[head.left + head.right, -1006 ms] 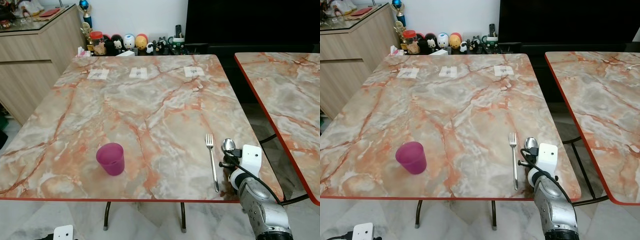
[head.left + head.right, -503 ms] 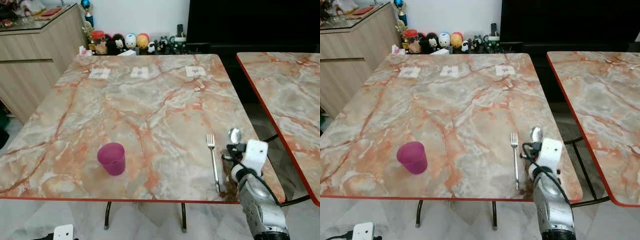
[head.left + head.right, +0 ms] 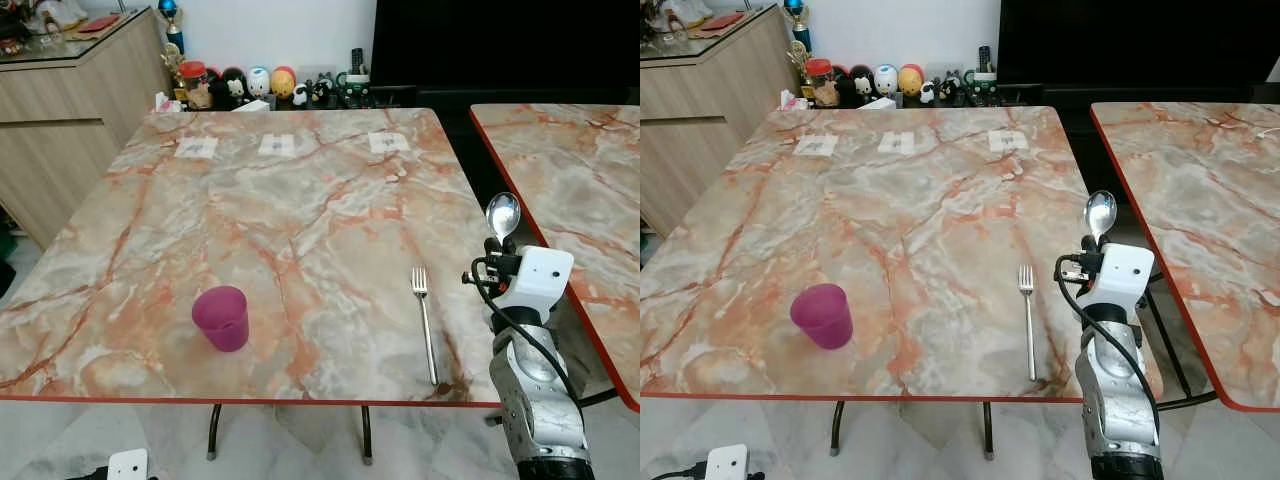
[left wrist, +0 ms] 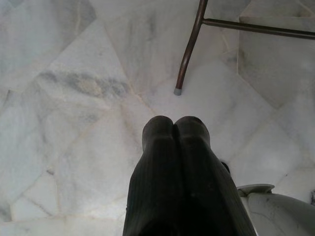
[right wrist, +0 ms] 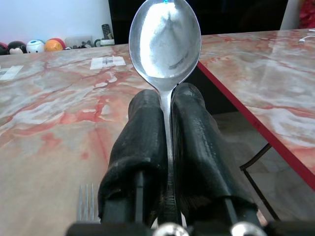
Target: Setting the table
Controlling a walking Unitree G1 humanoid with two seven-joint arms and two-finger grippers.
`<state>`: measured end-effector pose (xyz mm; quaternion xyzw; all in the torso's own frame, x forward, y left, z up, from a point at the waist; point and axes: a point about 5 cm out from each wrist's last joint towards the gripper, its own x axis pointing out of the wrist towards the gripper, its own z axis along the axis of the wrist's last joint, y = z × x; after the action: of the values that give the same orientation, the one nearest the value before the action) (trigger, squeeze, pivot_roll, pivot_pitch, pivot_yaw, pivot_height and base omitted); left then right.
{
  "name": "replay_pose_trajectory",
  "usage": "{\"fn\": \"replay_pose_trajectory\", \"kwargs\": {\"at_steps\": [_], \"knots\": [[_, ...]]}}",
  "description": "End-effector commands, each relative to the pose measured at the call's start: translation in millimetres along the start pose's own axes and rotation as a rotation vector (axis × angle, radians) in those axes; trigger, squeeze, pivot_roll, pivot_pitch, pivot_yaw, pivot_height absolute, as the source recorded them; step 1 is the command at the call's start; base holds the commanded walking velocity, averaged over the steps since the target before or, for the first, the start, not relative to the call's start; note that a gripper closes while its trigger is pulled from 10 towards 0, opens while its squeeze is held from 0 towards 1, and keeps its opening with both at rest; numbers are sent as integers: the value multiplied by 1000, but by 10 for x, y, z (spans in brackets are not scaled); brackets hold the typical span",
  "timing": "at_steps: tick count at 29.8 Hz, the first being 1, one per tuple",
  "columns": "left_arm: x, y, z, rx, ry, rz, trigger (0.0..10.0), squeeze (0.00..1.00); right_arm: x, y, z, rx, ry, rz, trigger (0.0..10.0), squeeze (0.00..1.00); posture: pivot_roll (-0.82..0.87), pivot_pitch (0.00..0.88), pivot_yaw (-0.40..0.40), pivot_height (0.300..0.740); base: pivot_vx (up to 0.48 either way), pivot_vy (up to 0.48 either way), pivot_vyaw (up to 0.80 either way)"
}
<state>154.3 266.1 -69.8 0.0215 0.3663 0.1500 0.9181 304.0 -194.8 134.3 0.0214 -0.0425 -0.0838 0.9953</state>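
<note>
My right gripper (image 5: 166, 101) is shut on a silver spoon (image 3: 502, 215), whose bowl sticks up above the white wrist housing, held over the right edge of the marble table (image 3: 300, 190). A silver fork (image 3: 425, 320) lies flat on the table just left of that arm, tines pointing away from me. A magenta cup (image 3: 221, 317) stands upright near the front left. My left gripper (image 4: 173, 129) hangs low beside the table with its fingers shut, empty, over the floor.
A second marble table (image 3: 570, 180) stands to the right across a narrow gap. Toy figures and jars (image 3: 250, 85) line the wall behind, beside a wooden cabinet (image 3: 70, 110). Three small paper cards (image 3: 278, 146) lie along the far edge. A metal table leg (image 4: 189, 46) stands on the tiled floor.
The right gripper has lifted the spoon from beside the fork and carried it up and a little to the right, clear of the tabletop. Fork and cup have stayed put.
</note>
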Motion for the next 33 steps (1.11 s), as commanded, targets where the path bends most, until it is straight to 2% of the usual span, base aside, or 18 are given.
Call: {"fn": "replay_pose_trajectory", "kwargs": {"at_steps": [1,5,33], "knots": [[-19,-22,-65,24,28,-7,10000,0,7,43,73,16,-43,10,10000,0,-11,35,11,740,0,-472,0],[-21,-27,-74,19,32,-4,10000,0,5,80,87,27,-52,16,10000,0,-14,34,12,740,0,-472,0],[-6,-13,-45,34,33,-12,10000,0,18,85,90,38,-60,7,10000,0,-19,3,22,740,0,-472,0]]}}
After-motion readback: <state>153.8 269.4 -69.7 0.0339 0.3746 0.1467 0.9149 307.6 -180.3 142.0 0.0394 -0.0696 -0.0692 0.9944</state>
